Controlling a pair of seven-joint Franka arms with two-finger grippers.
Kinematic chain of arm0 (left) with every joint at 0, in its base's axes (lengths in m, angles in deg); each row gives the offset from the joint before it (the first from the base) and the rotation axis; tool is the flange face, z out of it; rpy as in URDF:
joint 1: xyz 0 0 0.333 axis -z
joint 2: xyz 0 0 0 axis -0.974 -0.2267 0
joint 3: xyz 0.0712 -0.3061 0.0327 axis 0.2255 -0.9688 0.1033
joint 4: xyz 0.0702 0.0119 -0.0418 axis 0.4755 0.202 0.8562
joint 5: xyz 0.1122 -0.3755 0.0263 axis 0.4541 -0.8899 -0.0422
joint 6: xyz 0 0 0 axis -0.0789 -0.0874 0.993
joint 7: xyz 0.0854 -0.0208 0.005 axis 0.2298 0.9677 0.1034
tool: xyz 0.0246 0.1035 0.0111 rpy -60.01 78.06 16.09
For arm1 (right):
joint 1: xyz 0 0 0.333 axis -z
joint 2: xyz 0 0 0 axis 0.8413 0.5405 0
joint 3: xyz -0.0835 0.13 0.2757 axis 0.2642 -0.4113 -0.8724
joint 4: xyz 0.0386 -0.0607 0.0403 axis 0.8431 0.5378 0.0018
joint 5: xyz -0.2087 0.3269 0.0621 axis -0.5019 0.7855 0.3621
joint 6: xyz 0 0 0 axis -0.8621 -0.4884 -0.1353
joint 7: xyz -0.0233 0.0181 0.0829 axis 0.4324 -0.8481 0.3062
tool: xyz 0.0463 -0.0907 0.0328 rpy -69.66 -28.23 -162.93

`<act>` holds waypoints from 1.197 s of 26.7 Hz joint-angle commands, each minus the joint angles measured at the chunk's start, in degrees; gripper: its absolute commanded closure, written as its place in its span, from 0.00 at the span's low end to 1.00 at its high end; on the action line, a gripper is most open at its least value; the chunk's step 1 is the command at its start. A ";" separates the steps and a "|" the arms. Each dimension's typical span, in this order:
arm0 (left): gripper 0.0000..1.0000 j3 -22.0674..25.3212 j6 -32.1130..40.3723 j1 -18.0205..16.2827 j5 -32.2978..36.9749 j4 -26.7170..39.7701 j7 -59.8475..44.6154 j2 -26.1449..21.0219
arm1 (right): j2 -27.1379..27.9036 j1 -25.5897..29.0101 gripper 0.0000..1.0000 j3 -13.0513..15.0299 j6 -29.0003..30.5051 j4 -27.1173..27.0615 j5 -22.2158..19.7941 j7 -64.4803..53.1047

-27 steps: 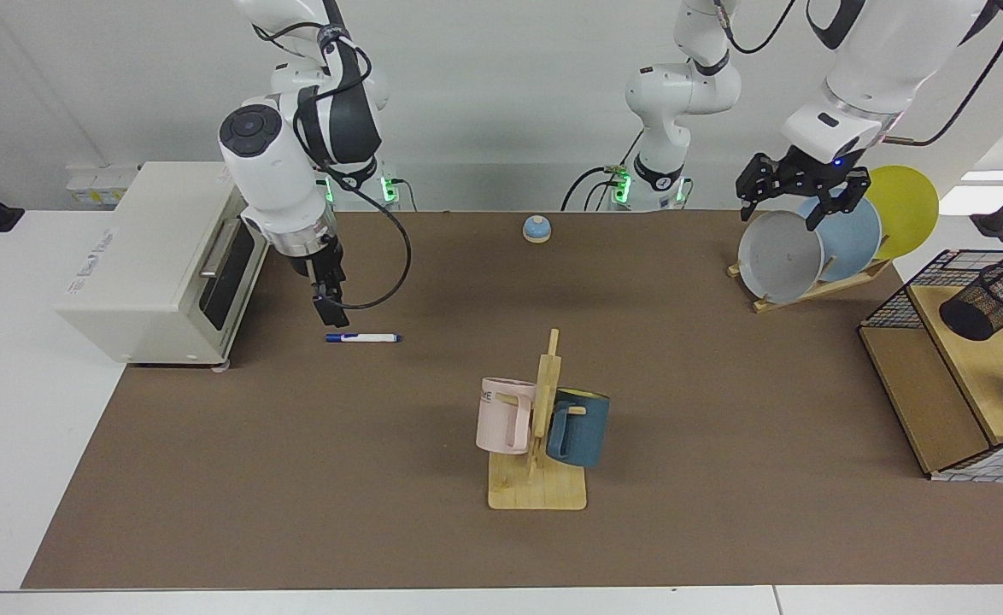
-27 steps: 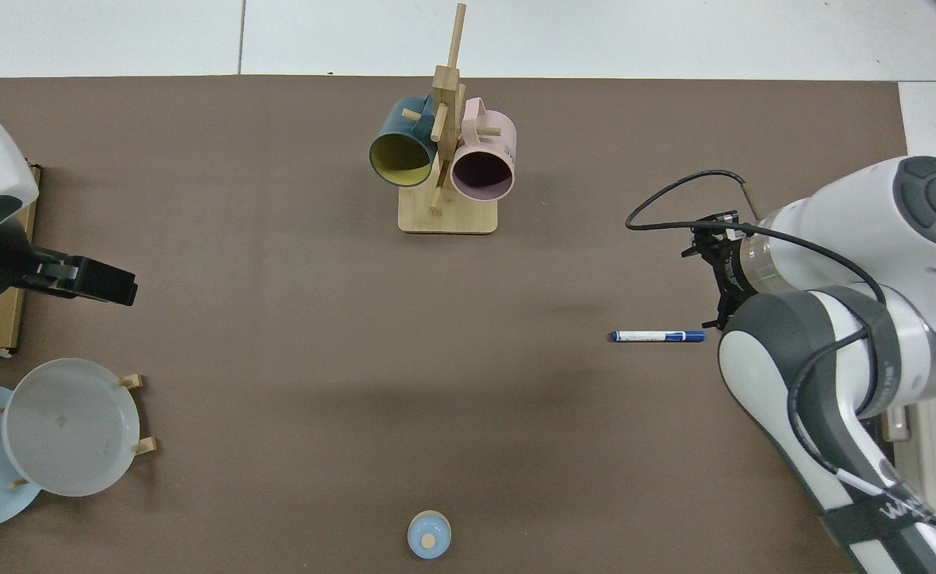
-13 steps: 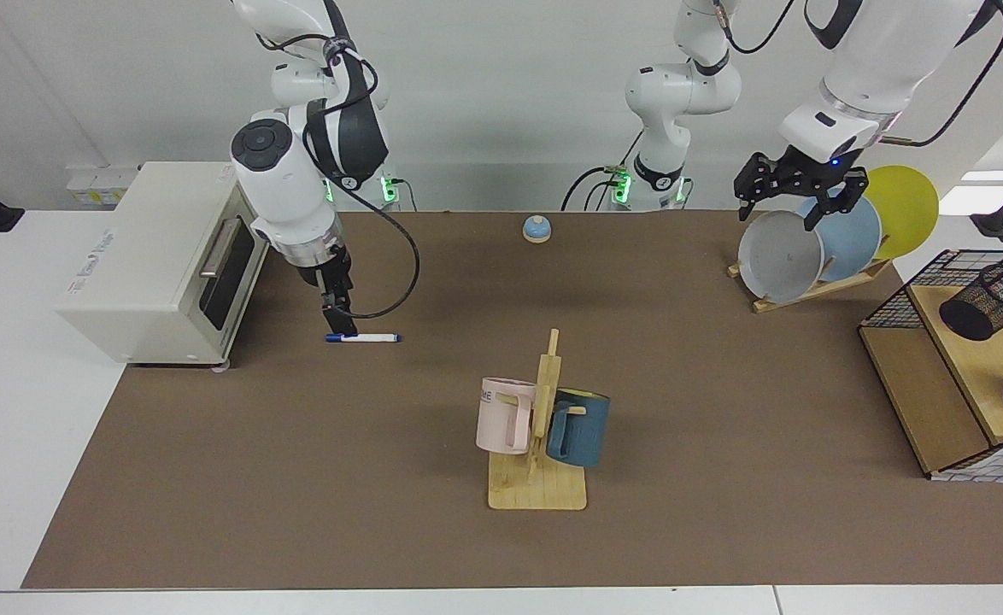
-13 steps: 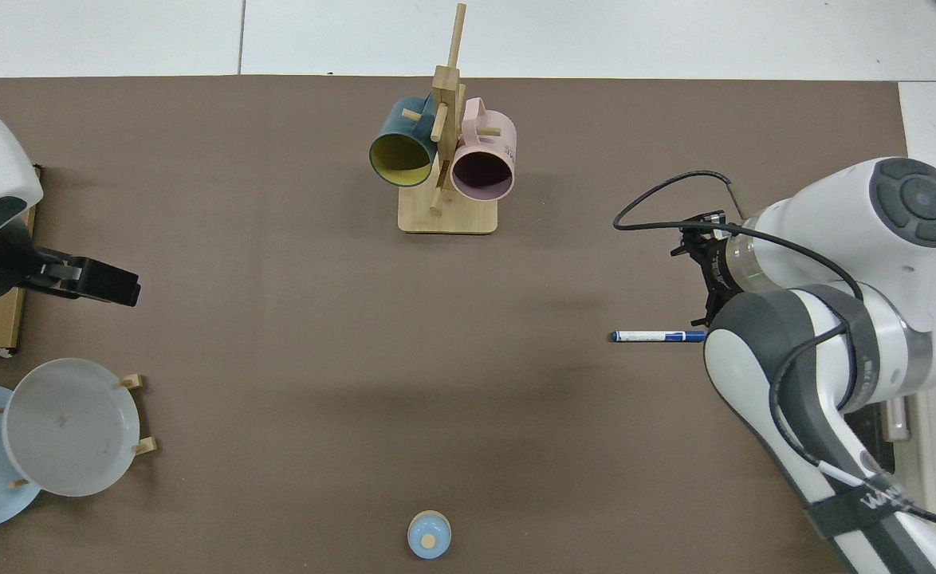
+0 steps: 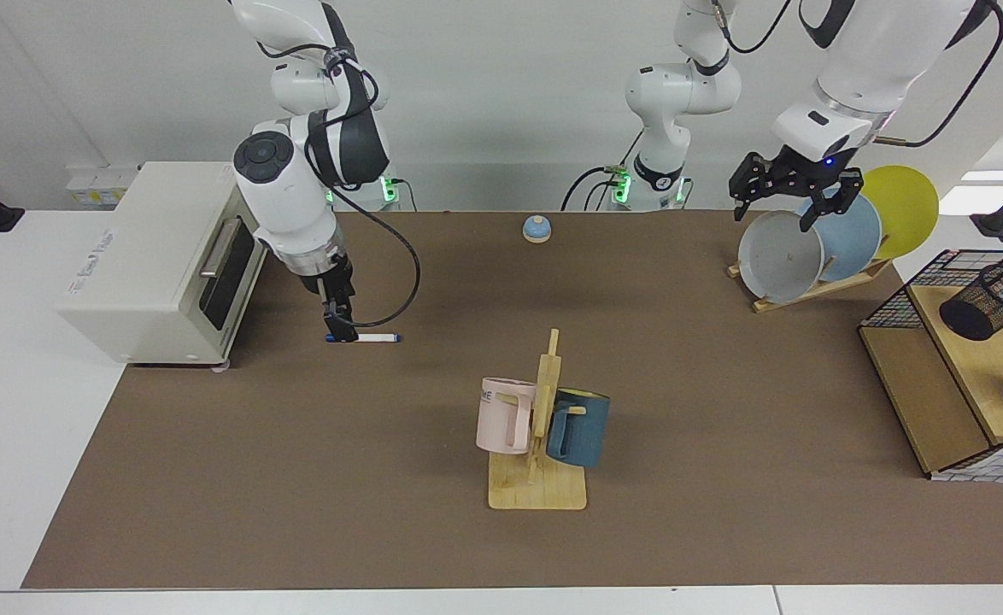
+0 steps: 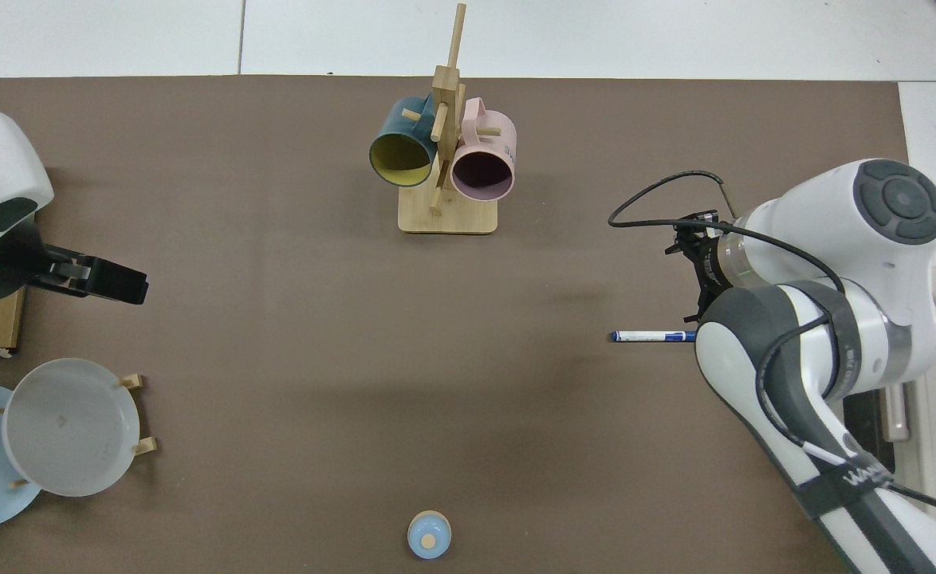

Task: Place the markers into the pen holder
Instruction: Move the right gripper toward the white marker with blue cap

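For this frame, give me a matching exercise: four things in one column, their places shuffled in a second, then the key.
Things
1. marker
2. pen holder
3. pink mug
4. left gripper

Places
A. hung on the wooden mug tree mid-table
B. in the air above the plate rack's grey plate
C. flat on the brown mat, with the right gripper still in the air above its blue end
D. standing upright on the wooden floor of the wire-grid basket, at the table's edge

Pairs: 1-C, 2-D, 3-A, 4-B
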 commanded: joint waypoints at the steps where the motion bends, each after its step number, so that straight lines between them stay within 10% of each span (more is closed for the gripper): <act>1: 0.00 0.34 -3.71 -0.41 -1.26 2.17 4.27 1.01 | 1.59 0.72 0.00 -0.46 6.72 3.73 0.38 2.15; 15: 0.00 0.87 -7.84 -0.41 -1.53 7.80 11.76 3.13 | -0.96 3.45 0.00 -0.55 21.14 17.97 0.47 1.98; 32: 0.00 0.78 -7.84 -0.24 -1.53 9.29 11.76 3.21 | -1.49 3.10 0.01 -0.63 25.81 22.28 0.64 1.98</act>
